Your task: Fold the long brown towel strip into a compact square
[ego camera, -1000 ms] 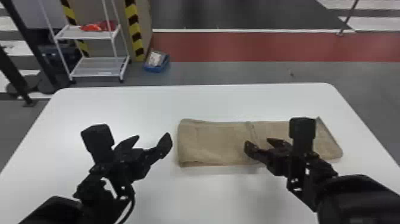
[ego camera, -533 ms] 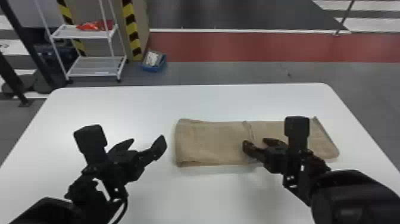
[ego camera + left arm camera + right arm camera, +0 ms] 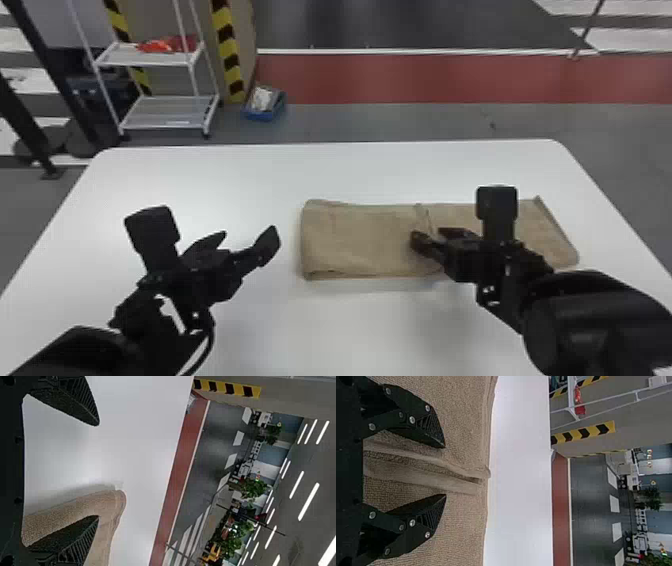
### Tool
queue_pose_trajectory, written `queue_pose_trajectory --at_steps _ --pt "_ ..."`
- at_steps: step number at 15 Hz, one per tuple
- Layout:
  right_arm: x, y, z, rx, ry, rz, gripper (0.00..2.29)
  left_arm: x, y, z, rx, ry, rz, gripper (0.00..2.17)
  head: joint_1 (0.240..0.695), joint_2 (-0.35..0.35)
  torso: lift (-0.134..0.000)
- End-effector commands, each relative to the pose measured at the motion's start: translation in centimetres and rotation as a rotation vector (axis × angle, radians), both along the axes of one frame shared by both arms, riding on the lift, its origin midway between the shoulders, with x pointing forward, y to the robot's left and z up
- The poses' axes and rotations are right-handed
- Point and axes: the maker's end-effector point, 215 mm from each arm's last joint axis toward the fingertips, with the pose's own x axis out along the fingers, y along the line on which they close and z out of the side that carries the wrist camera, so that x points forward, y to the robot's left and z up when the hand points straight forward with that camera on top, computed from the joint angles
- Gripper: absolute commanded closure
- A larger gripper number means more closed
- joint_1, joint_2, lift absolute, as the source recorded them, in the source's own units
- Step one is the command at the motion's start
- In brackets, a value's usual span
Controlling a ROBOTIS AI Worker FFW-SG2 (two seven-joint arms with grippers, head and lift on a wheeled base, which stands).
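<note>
With right tool (image 3: 444, 471) half open astride the inner edges (image 3: 435, 481) of the towel strip (image 3: 360, 240), probably for pinching there. With left tool (image 3: 250, 234) wide, near the strip's left end (image 3: 315, 240), likely in reserve.

The left gripper (image 3: 249, 235) has edged away from the towel (image 3: 360, 242) — the right gripper (image 3: 428, 234) slightly leftward.

No txt, labels, brands, nos. or signs legible, head view or L/R wrist views.
</note>
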Motion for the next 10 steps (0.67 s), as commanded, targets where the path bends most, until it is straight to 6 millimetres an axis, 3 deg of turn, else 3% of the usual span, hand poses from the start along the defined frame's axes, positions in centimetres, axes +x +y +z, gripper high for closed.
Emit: queue_pose_trajectory --at_steps 1,7,10 --pt "0.15 0.19 -0.03 0.0 0.003 0.004 0.54 -0.06 0.17 -0.14 0.002 0.003 0.0 0.05 0.695 0.012 -0.125" --pt "-0.06 0.47 0.13 0.007 0.009 0.012 0.79 -0.1 -0.03 -0.18 -0.001 0.004 -0.002 0.05 0.695 0.017 -0.125" --pt "-0.3 0.56 0.19 0.015 0.005 0.01 0.79 -0.19 0.03 -0.23 -0.001 0.005 -0.001 0.05 0.695 0.018 -0.125"
